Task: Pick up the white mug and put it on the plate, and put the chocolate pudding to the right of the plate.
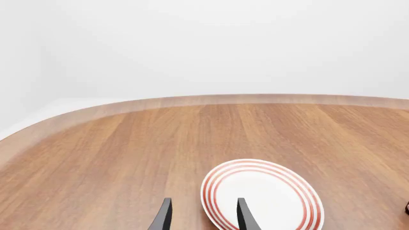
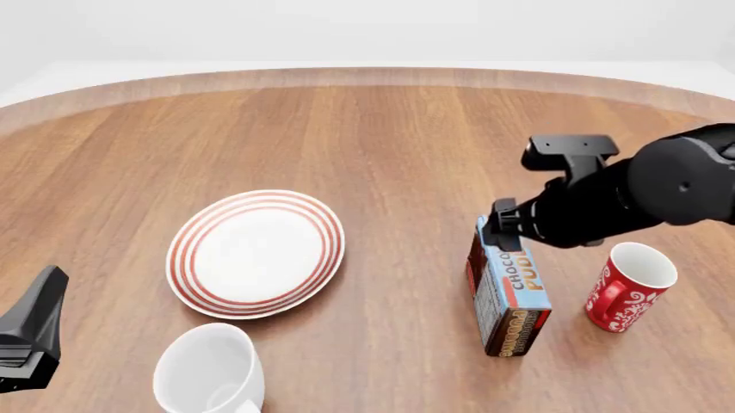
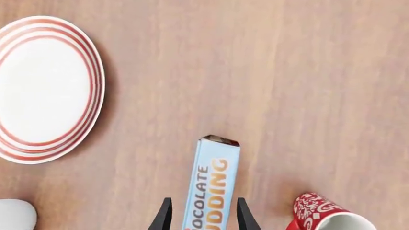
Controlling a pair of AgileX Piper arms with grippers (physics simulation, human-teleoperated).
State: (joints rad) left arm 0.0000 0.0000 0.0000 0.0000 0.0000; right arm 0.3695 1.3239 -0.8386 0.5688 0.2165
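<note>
the right gripper [image 3: 199,219] stood over the pudding [image 2: 508,297], fingers spread either side of the box, contact unclear. the pudding lay right of the plate [image 2: 256,252], beside a red mug [image 2: 626,286]. the left gripper [image 1: 200,219] was spread, empty. the white mug [image 2: 208,372] sat just below the plate.

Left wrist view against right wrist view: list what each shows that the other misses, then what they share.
Only the left wrist view: the table's far edge with the pale wall behind it, and the left tool, open over bare wood beside the plate.

Only the right wrist view: the pudding box between the right tool's open fingers, the red mug, and a sliver of the white mug.

Both: the plate, bare, and the wooden tabletop.
</note>
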